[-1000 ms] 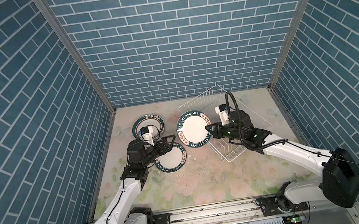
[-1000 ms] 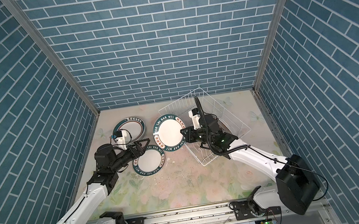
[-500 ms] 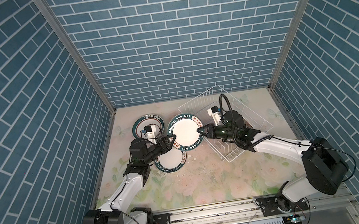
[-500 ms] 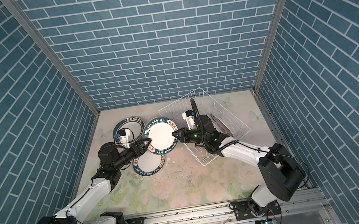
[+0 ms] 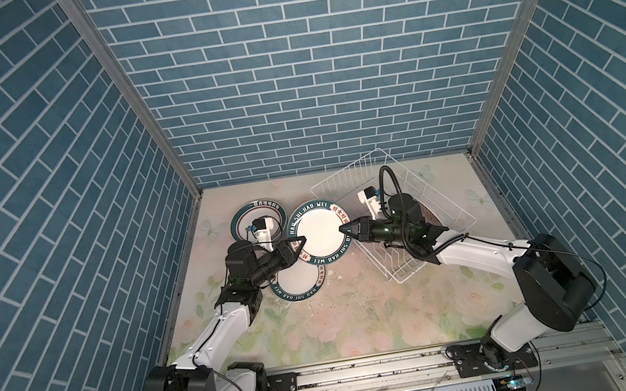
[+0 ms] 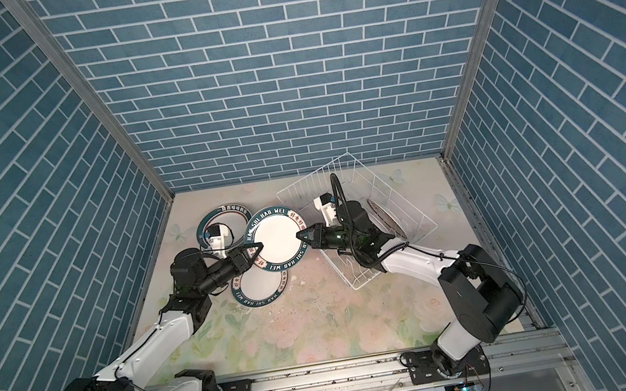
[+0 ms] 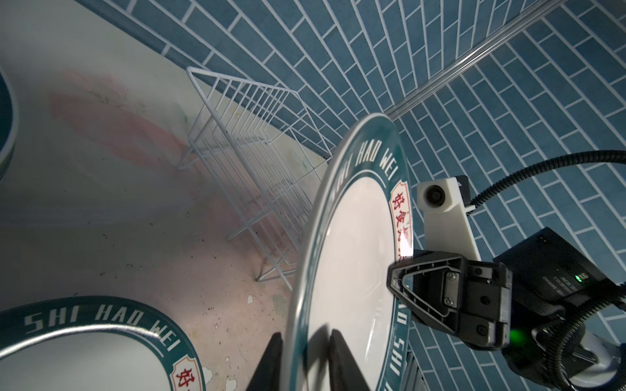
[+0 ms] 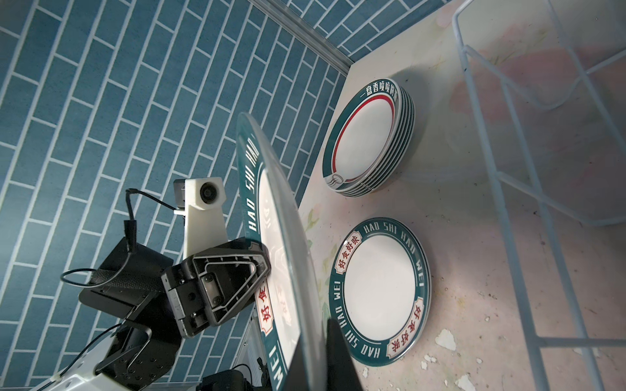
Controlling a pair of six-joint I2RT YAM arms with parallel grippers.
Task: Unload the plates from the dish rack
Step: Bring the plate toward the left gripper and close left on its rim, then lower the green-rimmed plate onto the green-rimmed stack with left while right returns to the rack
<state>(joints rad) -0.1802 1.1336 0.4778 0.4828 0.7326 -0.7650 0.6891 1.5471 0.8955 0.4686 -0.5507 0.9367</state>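
A white plate [image 5: 319,234] [image 6: 273,239] with a green lettered rim hangs on edge above the table, between my two grippers. My right gripper [image 5: 343,229] [image 8: 313,338] is shut on its right rim. My left gripper [image 5: 301,242] [image 7: 305,335] straddles the left rim: one finger lies on the back, the other stands a shadowed sliver off the white face. The white wire dish rack [image 5: 346,173] [image 6: 313,177] stands at the back right, behind the right arm. One plate [image 6: 386,217] stands in the dish rack, partly hidden.
A stack of several green-rimmed plates [image 5: 251,218] [image 8: 366,135] sits at the back left, close to the wall. A matching lettered plate [image 5: 297,287] [image 8: 379,291] lies flat just under the held one. Paint chips dot the floral table [image 5: 364,323].
The right gripper carried the plate leftward away from the rack to the left gripper. The left jaws, wide before, have narrowed around the plate's left rim.
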